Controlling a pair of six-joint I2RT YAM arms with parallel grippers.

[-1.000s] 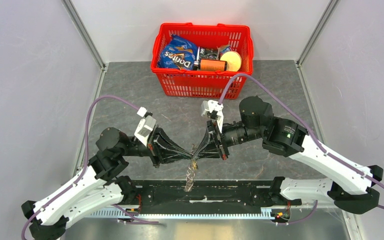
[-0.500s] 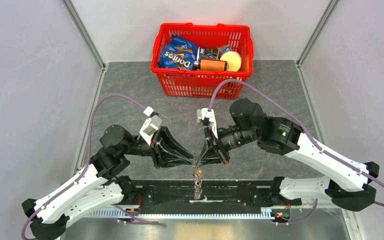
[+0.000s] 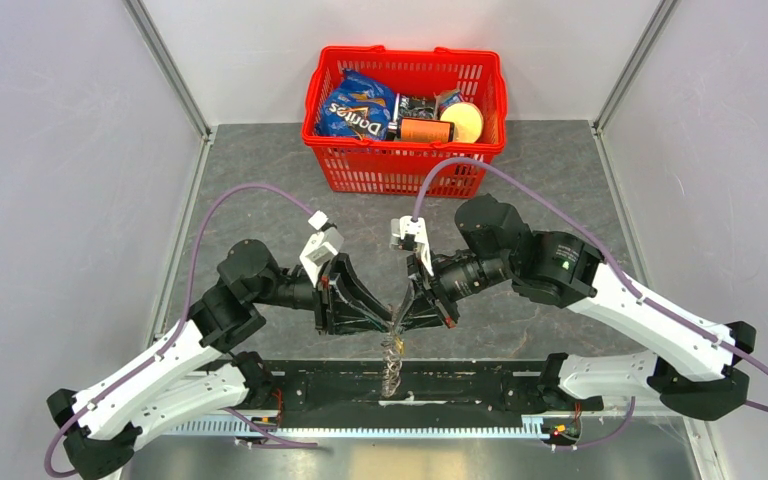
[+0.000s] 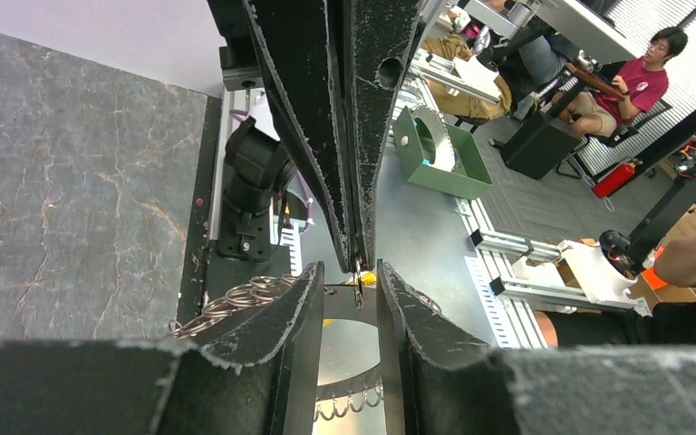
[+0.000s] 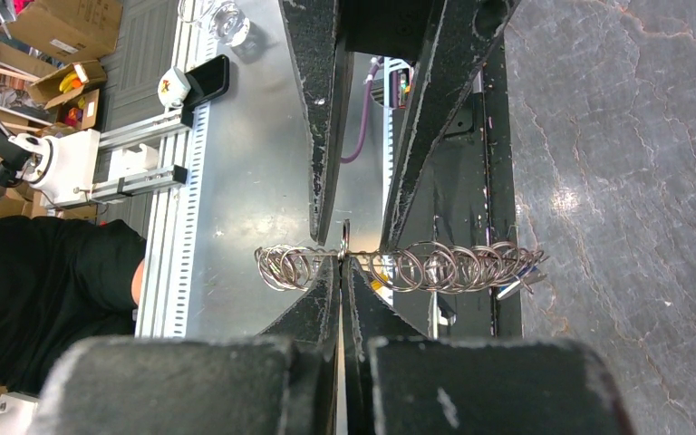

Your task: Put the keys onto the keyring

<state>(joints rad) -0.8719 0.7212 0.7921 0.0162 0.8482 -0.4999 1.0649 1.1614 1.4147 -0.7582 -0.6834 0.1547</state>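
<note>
Keyring: the keyring (image 3: 391, 362) hangs in the air at the low centre of the overhead view. It sits just below both sets of jaws and over the black rail (image 3: 480, 385) at the near edge of the counter (image 3: 260, 180).
Long axis: in the right wrist view it is edge-on, a row of wire loops running left to right across mid-frame, square to both arms' fingers.
Right gripper (image 3: 401, 320): its jaws are together, pinched on the ring's wire partway along that row.
Left gripper (image 3: 384, 322): its jaws are apart, straddling the ring band from the opposite side and gripping nothing.
Nearer arm: both are equally close, but only the right has a hold.
Keys: the yellow key (image 3: 397, 341) shows only as a fleck just under the pinch. I cannot make out the blue key, nor whether either is threaded on.
Pose: both arms bend inward with forearms roughly level, fingers nose to nose in a shallow V.
Coming move, my guess: the left closes on the band beside the right's pinch.
</note>
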